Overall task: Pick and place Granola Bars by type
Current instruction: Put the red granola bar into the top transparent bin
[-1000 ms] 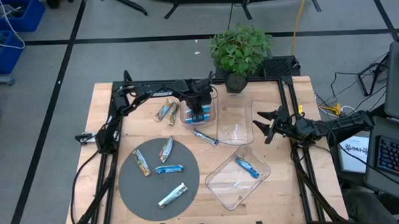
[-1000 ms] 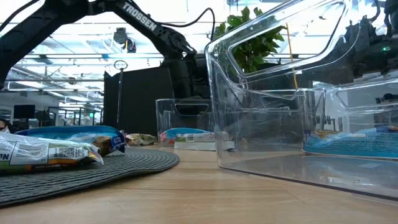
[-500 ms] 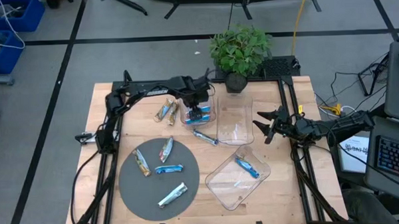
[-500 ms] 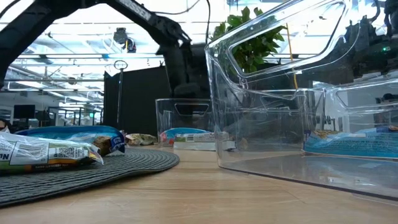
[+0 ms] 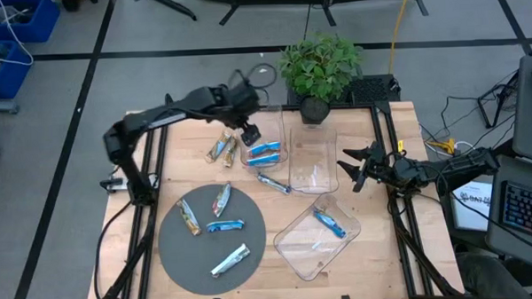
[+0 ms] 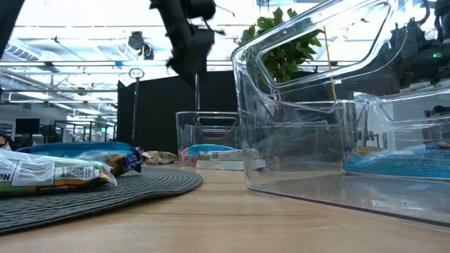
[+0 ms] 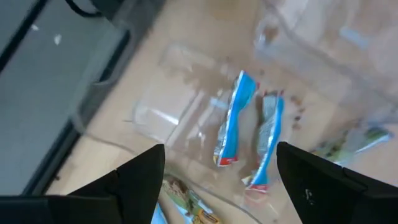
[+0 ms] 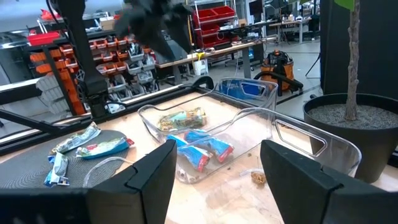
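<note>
Two blue Granola Bars (image 7: 233, 118) (image 7: 267, 140) lie flat side by side in the small clear bin (image 5: 279, 131) at the far middle. My left gripper (image 5: 250, 132) (image 7: 219, 149) hangs open above that bin's left edge, holding nothing. Two tan bars (image 5: 222, 149) lie on the wood left of the bin, and a silvery bar (image 5: 273, 182) lies just near of it. Several bars rest on the round grey mat (image 5: 176, 255), among them a blue one (image 5: 224, 226). One blue bar (image 5: 329, 223) lies in the near clear bin (image 5: 296, 255). My right gripper (image 5: 348, 169) (image 8: 217, 149) waits open at the table's right side.
A third clear bin (image 5: 313, 161) stands between the far bin and my right gripper. A potted plant (image 5: 321, 68) stands at the far edge behind the bins. Black frame rails run along the table's left and right sides.
My left gripper has opened inside the far bin and let go of a blue bar, which now lies beside the other one. It has then risen well clear of the bin, drawn back a little toward the table's left, and rolled at the wrist.
</note>
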Controlling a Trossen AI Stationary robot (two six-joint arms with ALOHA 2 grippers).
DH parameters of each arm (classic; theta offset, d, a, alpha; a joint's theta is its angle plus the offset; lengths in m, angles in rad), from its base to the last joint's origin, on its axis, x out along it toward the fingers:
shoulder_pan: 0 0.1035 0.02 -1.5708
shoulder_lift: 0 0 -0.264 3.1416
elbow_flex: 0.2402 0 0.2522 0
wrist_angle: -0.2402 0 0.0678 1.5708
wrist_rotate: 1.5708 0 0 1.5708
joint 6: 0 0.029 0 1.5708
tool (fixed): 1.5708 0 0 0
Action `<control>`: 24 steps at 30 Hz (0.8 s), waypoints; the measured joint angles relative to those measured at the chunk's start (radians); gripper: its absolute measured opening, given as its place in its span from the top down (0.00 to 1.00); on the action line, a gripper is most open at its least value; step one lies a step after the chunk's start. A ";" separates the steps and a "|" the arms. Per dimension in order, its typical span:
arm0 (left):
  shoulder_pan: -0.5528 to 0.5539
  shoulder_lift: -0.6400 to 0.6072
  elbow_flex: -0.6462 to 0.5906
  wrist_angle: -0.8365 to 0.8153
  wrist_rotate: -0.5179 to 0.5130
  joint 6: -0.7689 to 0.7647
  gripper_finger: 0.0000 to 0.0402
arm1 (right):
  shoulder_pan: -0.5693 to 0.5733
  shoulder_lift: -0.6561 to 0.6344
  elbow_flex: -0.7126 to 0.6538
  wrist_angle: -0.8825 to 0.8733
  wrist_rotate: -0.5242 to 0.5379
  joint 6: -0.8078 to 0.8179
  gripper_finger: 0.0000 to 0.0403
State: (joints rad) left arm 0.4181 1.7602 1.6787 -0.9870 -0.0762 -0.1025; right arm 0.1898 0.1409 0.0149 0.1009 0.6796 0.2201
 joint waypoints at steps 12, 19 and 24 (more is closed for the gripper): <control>-0.054 -0.249 0.000 -0.154 -0.195 -0.321 0.31 | 0.000 0.000 0.000 0.000 0.000 0.000 0.44; -0.127 -0.268 0.000 -0.335 -0.129 -0.627 0.35 | 0.000 0.000 0.000 0.000 0.000 0.000 0.44; -0.213 -0.255 0.000 -0.380 -0.108 -0.781 0.38 | 0.000 0.000 0.000 0.000 0.000 0.000 0.44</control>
State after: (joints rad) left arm 0.2051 1.5053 1.6787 -1.3673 -0.1844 -0.8831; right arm 0.1898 0.1406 0.0151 0.1009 0.6796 0.2199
